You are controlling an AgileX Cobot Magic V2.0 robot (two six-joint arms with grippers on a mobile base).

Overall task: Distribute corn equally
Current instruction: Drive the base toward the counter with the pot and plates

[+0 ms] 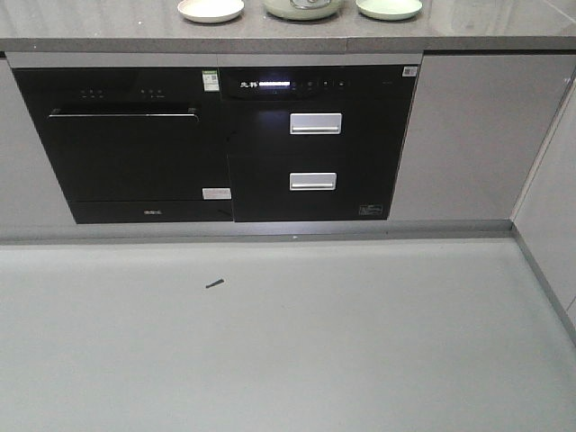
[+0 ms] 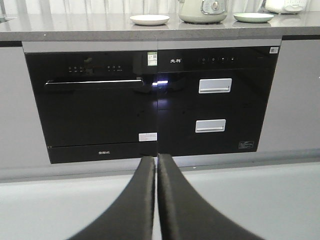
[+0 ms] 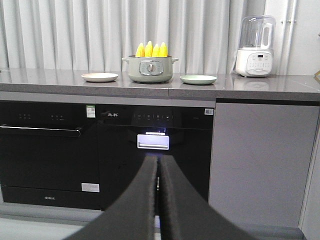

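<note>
Corn (image 3: 151, 49), pointed yellow cobs, stands upright in the round pale-green pot (image 3: 150, 70) on the glossy grey counter (image 3: 50, 80). The matte black left gripper (image 2: 156, 162) and right gripper (image 3: 159, 161) are each pressed closed, empty.

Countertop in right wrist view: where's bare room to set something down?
Bare grey stone countertop left of the round cream plate, and between the round pale-green plate and white blender. Crowded centre: sage-green pot of yellow corn cobs, a plate each side. Both plates empty.
</note>
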